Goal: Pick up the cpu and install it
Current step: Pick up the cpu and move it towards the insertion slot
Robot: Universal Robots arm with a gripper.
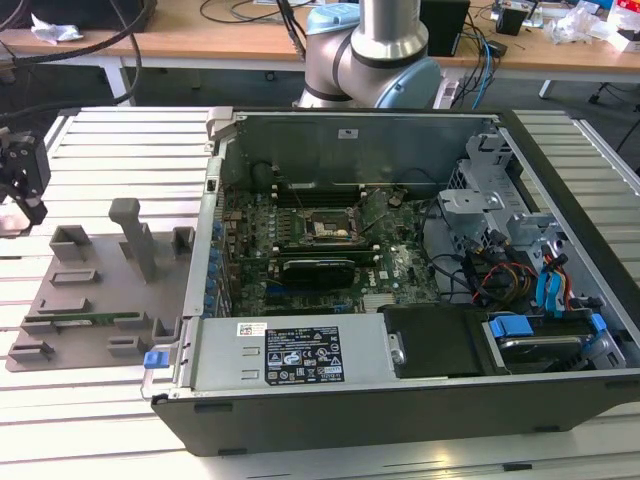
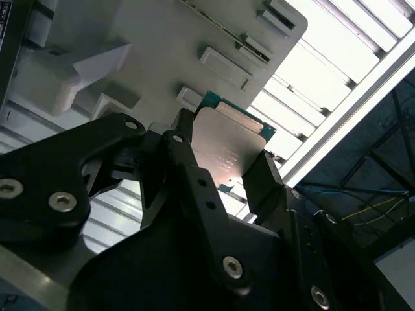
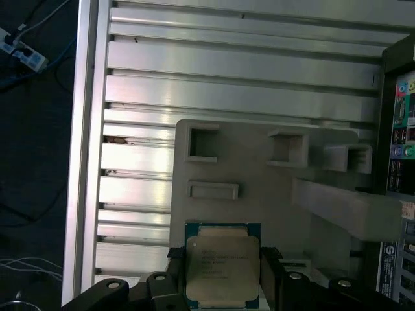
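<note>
Gripper [image 1: 22,185]: at the exterior view's left edge, above the slatted table [image 1: 120,140], near the tray's outer corner.
Claw state: closed on the cpu [image 3: 222,269]; 2 dark fingers [image 2: 264,178] pressed against opposite edges, seen in both wrist views.
Cpu: flat between the fingers, silvery top toward the wrist cameras, thin green rim showing around it; judged lifted clear of the tray.
Tray [image 1: 95,300]: grey plastic with raised blocks and pockets, lying on the table just beside the case, on the exterior view's left.
Case [image 1: 400,400]: open on its side, with the green motherboard [image 1: 400,265] exposed.
Socket [image 1: 330,228]: dark metal-framed square near the board's middle, well apart from the gripper; whether its frame stands open cannot be told.
Step in hand: pick-up judged complete; install not yet done.
Next move calls for: a level carry over the case wall, edges kept square to the socket, matching corner orientation, and a gentle set-down without pressing.
</note>
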